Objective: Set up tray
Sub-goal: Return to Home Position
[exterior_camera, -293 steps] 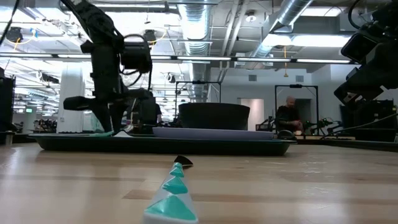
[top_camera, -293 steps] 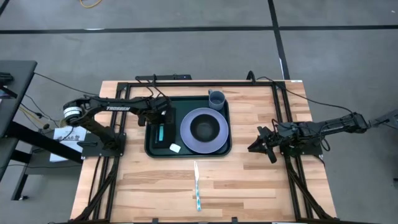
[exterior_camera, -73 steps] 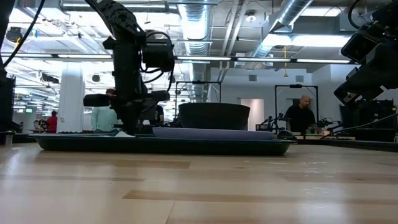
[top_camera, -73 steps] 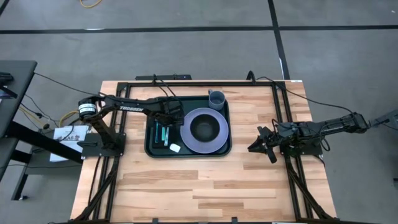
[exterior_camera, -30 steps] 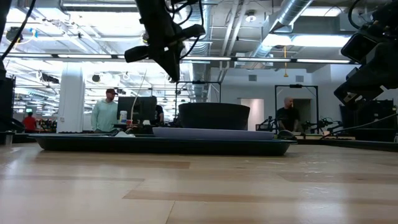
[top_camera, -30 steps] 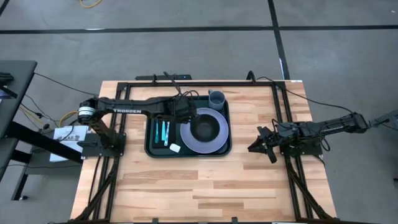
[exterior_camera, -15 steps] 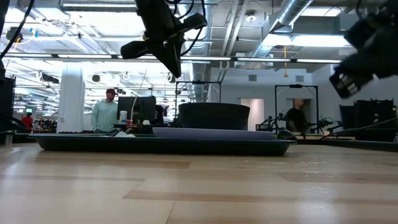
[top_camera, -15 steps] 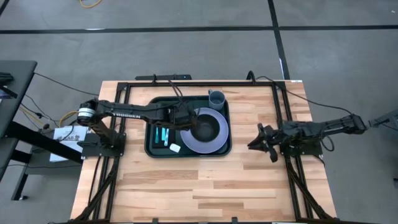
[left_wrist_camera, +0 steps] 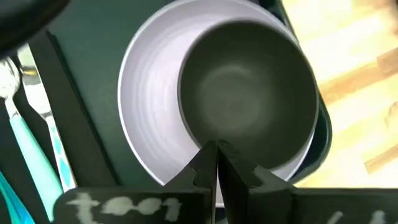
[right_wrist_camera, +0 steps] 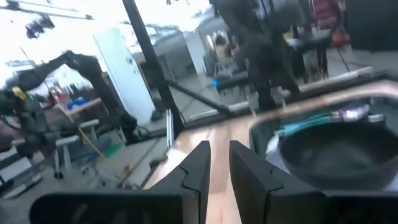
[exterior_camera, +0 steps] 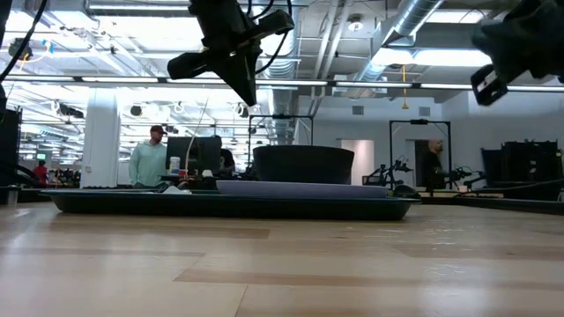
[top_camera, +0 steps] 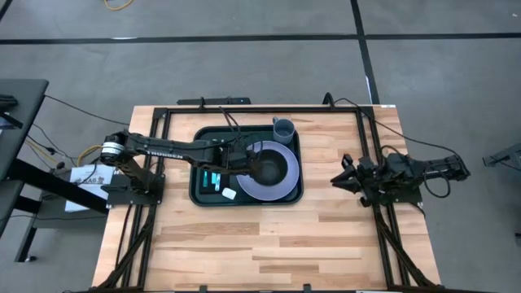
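- The dark green tray (top_camera: 195, 195) sits in the middle of the wooden table (top_camera: 244, 244) — a violet plate (top_camera: 244, 185) and a dark bowl (top_camera: 273, 169) lie inside it.
- The left gripper (left_wrist_camera: 216, 148) hangs above the bowl, fingers pressed together, holding nothing.
- The right gripper (right_wrist_camera: 218, 147) hovers well off the tray's right side, at the table's edge — fingers a sliver apart, empty.
- Beyond, a person (exterior_camera: 148, 163) in a pale shirt stands.

**Grey floor, bright open workshop**

From above, you see grey floor (top_camera: 244, 65) crossed by black tape lines (top_camera: 203, 38), with a black desk (top_camera: 16, 102) at nine o'clock. At table level, ducts (exterior_camera: 423, 22) run overhead. A white pillar (exterior_camera: 101, 132) stands at nine o'clock, with a person (exterior_camera: 146, 164) beside it.
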Robot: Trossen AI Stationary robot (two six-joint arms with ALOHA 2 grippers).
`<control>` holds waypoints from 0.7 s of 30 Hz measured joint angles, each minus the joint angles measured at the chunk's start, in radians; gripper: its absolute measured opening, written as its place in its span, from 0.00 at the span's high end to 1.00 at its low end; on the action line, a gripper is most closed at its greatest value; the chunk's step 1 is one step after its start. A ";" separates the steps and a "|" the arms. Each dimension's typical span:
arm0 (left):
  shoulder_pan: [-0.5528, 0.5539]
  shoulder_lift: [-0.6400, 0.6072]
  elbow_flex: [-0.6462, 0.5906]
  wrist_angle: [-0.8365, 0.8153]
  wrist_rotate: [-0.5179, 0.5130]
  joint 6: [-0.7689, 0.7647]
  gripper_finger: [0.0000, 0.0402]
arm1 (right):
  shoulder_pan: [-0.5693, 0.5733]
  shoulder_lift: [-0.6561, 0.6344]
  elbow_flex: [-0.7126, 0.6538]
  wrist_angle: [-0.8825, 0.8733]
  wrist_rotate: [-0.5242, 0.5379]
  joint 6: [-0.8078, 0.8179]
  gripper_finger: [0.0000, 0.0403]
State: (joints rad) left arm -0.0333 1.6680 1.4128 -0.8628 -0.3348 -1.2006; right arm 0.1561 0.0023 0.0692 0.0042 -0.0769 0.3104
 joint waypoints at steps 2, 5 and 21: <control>-0.003 0.000 0.000 0.007 -0.029 0.000 1.00 | 0.000 0.000 0.001 0.051 0.000 -0.004 0.87; -0.013 0.000 0.000 0.009 -0.052 0.010 1.00 | 0.000 0.000 0.002 0.049 0.000 -0.005 0.87; -0.130 -0.012 0.000 0.040 0.015 0.513 1.00 | 0.001 0.000 0.001 0.047 0.000 -0.004 0.87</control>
State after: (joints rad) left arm -0.1635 1.6562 1.4128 -0.8224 -0.3193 -0.6880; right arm 0.1570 0.0025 0.0704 0.0508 -0.0772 0.3061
